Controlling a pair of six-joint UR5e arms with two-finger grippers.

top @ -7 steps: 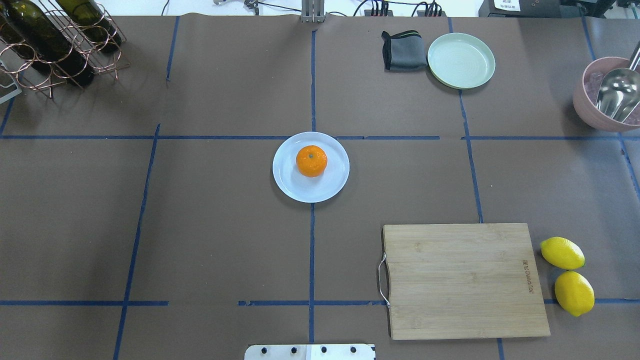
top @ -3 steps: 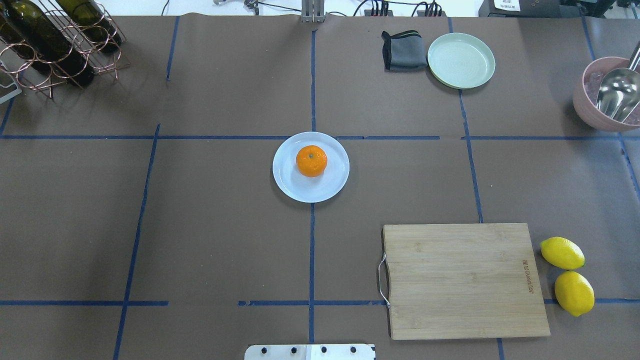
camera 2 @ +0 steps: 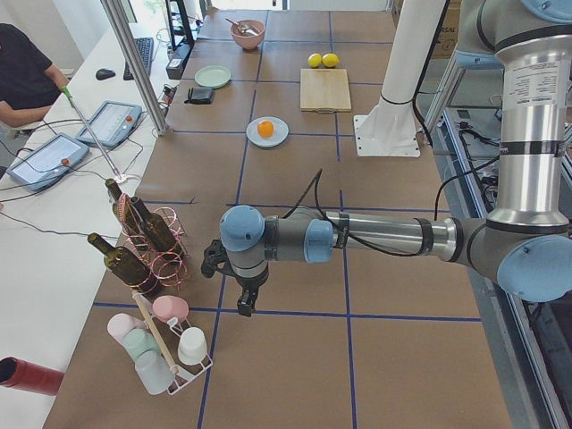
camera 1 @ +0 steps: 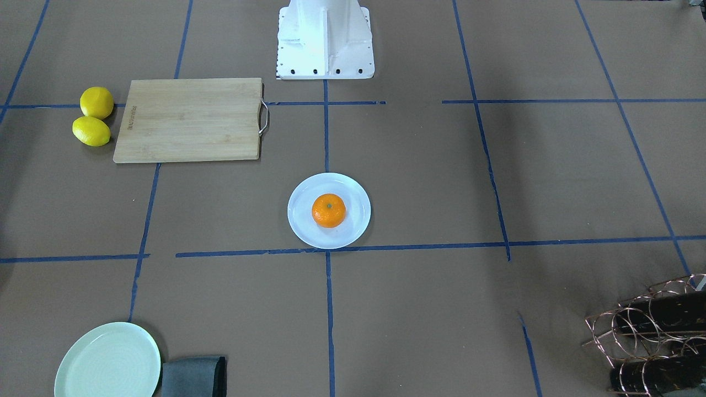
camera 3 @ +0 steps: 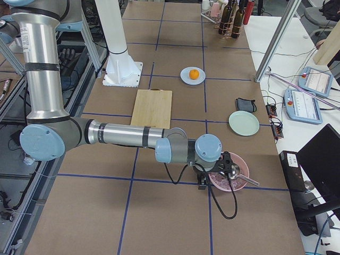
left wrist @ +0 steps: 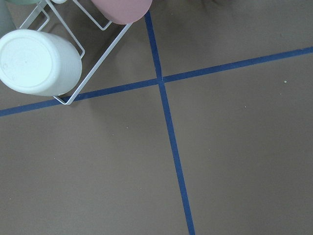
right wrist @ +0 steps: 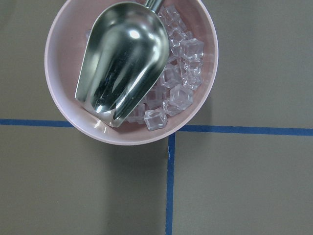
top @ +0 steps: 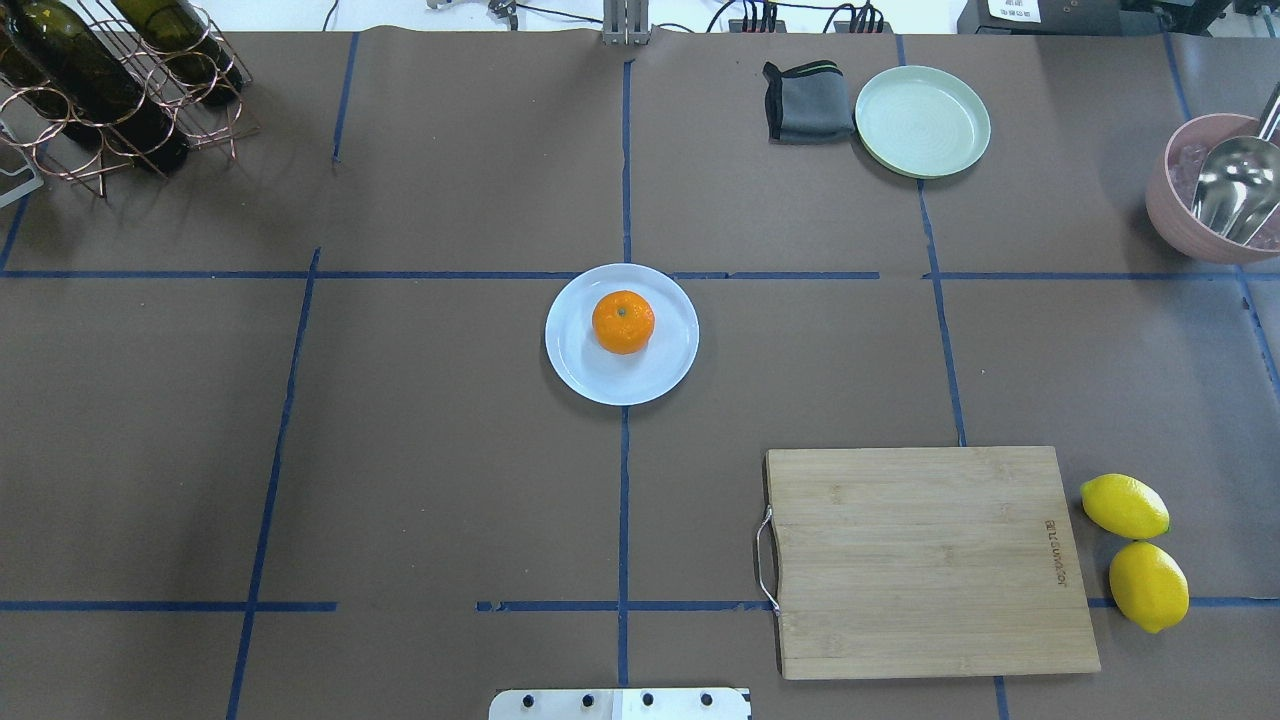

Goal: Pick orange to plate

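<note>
The orange (top: 623, 322) sits stem-up on the pale bluish-white plate (top: 580, 375) at the table's centre; the front-facing view shows the same orange (camera 1: 329, 210) on the same plate (camera 1: 300, 231). No gripper is near them. My left gripper (camera 2: 244, 307) hangs over the table's left end beside the bottle rack, far from the plate. My right gripper (camera 3: 202, 183) hovers at the right end by the pink bowl. Both show only in the side views, and they are open.
A wooden cutting board (top: 930, 560) lies front right with two lemons (top: 1125, 506) beside it. A mint-green plate (top: 922, 120) and grey cloth (top: 805, 100) lie at the back. A pink bowl (right wrist: 58, 98) holds ice and a metal scoop (right wrist: 122, 58). A wine rack (top: 100, 90) stands back left, a cup rack (camera 2: 165, 357) further left.
</note>
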